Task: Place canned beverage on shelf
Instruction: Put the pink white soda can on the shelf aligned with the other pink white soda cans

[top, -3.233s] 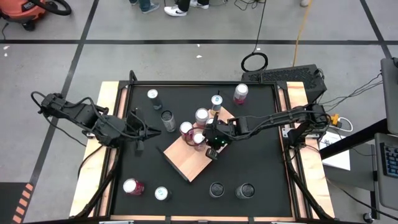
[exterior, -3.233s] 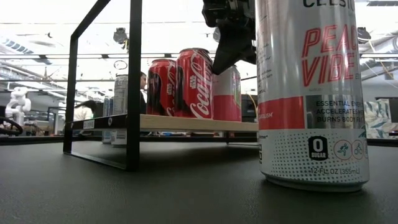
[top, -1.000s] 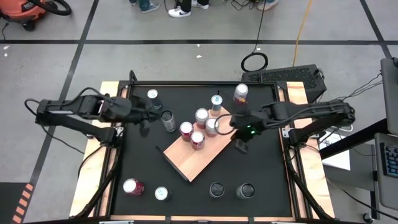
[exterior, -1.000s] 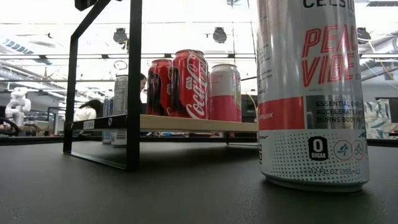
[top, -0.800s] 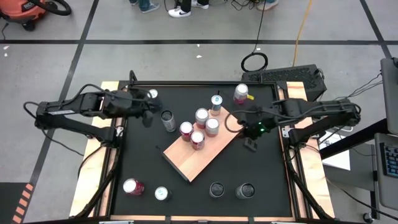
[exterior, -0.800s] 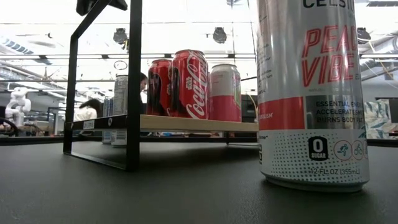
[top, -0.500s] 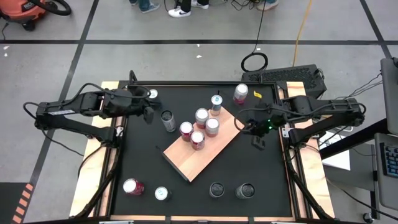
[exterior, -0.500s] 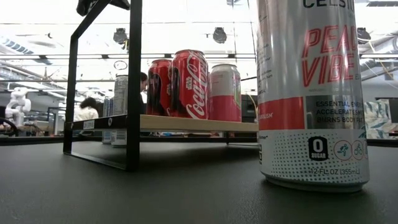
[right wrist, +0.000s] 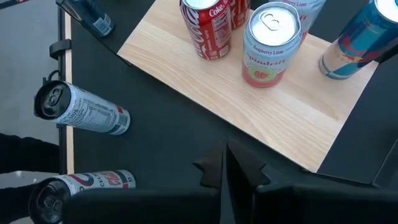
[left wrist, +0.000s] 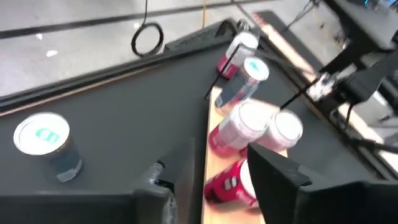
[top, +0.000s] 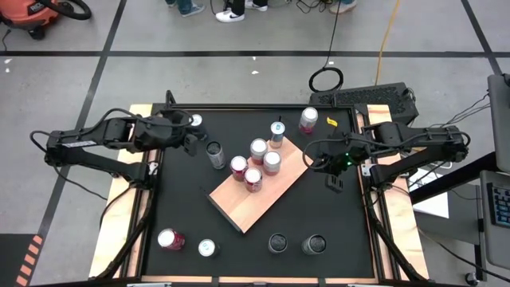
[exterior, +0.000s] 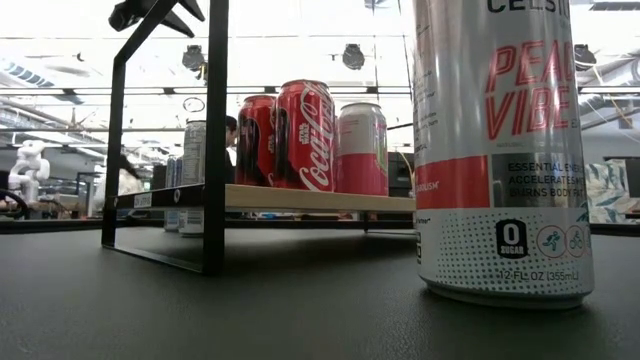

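The shelf (top: 253, 195) lies slanted mid-table with several cans on it, among them a Coke can (right wrist: 208, 25) and a pink can (right wrist: 267, 43). A blue can (top: 276, 129) stands at its far corner. My left gripper (top: 190, 142) hovers open at the far left, between a teal-topped can (top: 196, 121) and a grey can (top: 214, 154), touching neither. In the left wrist view my left gripper (left wrist: 211, 180) is empty, with the table, shelf edge and a Coke can in view between its fingers. My right gripper (top: 331, 174) hangs shut and empty right of the shelf; the right wrist view shows my right gripper (right wrist: 225, 165) over bare table.
A pink can (top: 307, 119) stands at the far right. Along the near edge stand a red can (top: 170, 239), a silver can (top: 207, 248) and two dark-topped cans (top: 277, 242). A Celsius can (exterior: 500, 150) fills the low view's foreground. Bare board (right wrist: 205, 81) remains on the shelf's near half.
My right gripper has drawn away from the shelf toward the table's right edge, rising a little, still shut and empty. My left gripper has swung slightly toward the far edge and rolled. The cans on the shelf have stayed put.
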`<action>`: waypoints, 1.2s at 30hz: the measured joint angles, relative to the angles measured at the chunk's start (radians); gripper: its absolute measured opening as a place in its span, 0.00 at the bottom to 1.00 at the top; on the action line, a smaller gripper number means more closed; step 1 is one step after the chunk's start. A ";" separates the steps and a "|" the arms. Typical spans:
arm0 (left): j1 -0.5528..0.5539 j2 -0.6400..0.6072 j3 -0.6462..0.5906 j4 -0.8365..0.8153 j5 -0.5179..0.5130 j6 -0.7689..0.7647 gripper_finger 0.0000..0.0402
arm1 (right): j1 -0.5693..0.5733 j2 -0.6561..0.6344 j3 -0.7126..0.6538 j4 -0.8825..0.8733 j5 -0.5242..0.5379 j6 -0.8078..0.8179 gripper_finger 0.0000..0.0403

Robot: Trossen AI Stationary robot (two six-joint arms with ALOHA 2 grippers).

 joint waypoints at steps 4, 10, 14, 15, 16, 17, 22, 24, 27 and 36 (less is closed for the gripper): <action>-0.001 0.000 0.000 -0.053 0.034 0.000 0.43 | 0.000 -0.003 0.000 0.000 -0.002 0.023 0.00; -0.001 0.004 0.000 -0.070 0.044 0.026 0.44 | -0.008 -0.003 0.000 -0.040 0.000 0.139 0.00; 0.000 0.004 0.000 -0.068 0.046 0.064 0.44 | -0.057 -0.003 0.000 -0.079 0.001 0.284 0.00; -0.001 0.004 0.000 -0.068 0.047 0.072 0.44 | -0.073 -0.003 0.000 -0.082 0.001 0.288 0.00; -0.001 0.004 0.000 -0.067 0.047 0.082 0.44 | -0.093 -0.003 0.000 -0.082 0.002 0.288 0.00; -0.001 0.004 0.000 -0.068 0.046 0.090 0.44 | -0.117 -0.003 0.000 -0.082 0.002 0.282 0.00; 0.000 0.015 0.000 -0.067 0.039 0.114 0.44 | -0.280 0.010 0.000 -0.070 0.001 0.216 0.00; 0.000 0.021 0.000 -0.065 0.036 0.111 0.44 | -0.357 0.020 0.000 -0.067 0.001 0.190 0.00; 0.000 0.037 0.000 -0.066 0.035 0.107 0.44 | -0.476 0.041 0.000 -0.041 -0.025 0.139 0.02; 0.000 0.097 0.000 -0.066 0.040 0.081 0.44 | -0.797 0.199 0.002 -0.022 -0.239 0.024 0.25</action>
